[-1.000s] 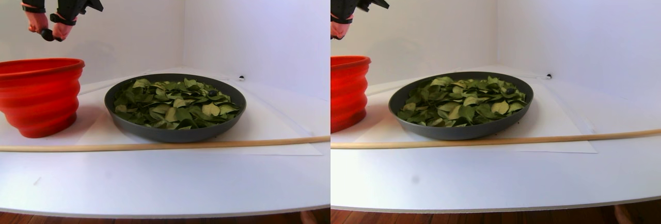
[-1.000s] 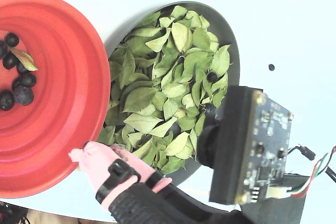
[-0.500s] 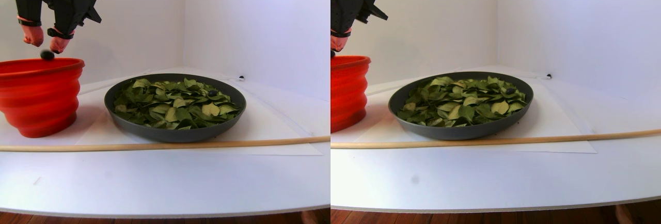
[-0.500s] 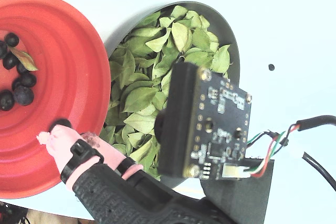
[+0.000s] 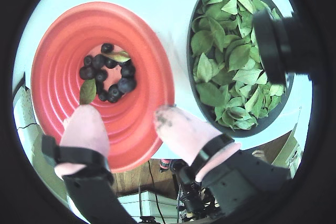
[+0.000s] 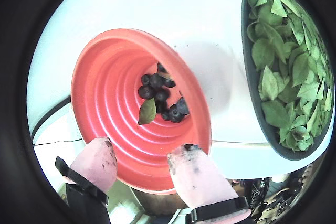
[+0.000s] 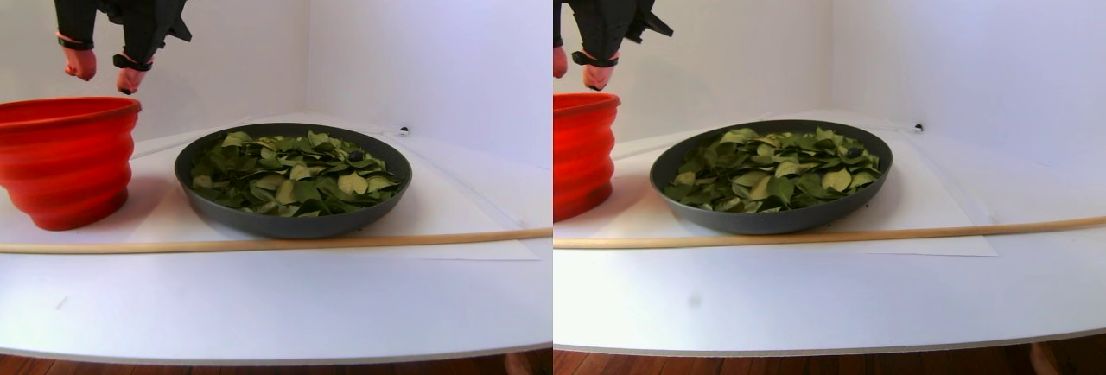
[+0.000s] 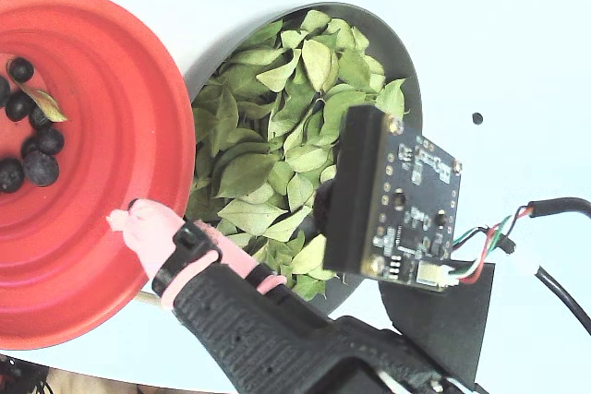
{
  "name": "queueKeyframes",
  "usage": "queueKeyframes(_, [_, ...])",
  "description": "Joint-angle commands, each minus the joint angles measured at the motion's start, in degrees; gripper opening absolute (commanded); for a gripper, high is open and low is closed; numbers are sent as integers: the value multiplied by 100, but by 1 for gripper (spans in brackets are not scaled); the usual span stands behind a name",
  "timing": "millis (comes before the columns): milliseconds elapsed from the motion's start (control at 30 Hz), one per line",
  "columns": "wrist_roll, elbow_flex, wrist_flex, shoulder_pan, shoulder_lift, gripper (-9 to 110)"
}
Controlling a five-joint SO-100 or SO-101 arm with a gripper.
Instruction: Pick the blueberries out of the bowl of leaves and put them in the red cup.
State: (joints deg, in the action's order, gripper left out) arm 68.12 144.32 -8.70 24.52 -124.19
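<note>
Hanging above the near rim of the red cup (image 5: 58, 72), the gripper (image 5: 126, 121) has its two pink fingertips (image 5: 176, 129) spread well apart with nothing between them; dark smudges mark the tips. In a wrist view the blueberries (image 5: 107, 74) lie clustered at the bottom of the cup's stepped rings, with two stray leaves among them, one at the top of the cluster and one at its lower left. In a wrist view from another angle, the same cluster of blueberries (image 6: 160, 98) sits deep in the red cup (image 6: 105, 103), a single leaf leaning against the berries, and the gripper (image 6: 142, 158) reaches in from the bottom edge, fingertips over the cup's near rim. The bowl (image 5: 190, 77) stands just beside the cup, apart from it by a narrow strip of white table (image 5: 157, 9), and is filled with the leaves (image 5: 226, 56). In the stereo pair view the gripper (image 7: 104, 71) hovers clear above the red cup (image 7: 65, 163), toward its right side, while the bowl (image 7: 294, 215) sits to the right with the leaves (image 7: 294, 176) heaped to its rim; one dark berry shows among them near the far side. A thin wooden rod (image 7: 346, 238) lies across the table in front of both vessels. In the fixed view a small circuit board (image 8: 392, 200) on the arm covers part of the bowl (image 8: 406, 71).
</note>
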Motion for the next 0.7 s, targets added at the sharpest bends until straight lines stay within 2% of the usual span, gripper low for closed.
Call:
queueKeyframes(0, [193, -229, 18, -114, -448, 18])
queueKeyframes(667, [976, -308, -97, -1116, -747, 17])
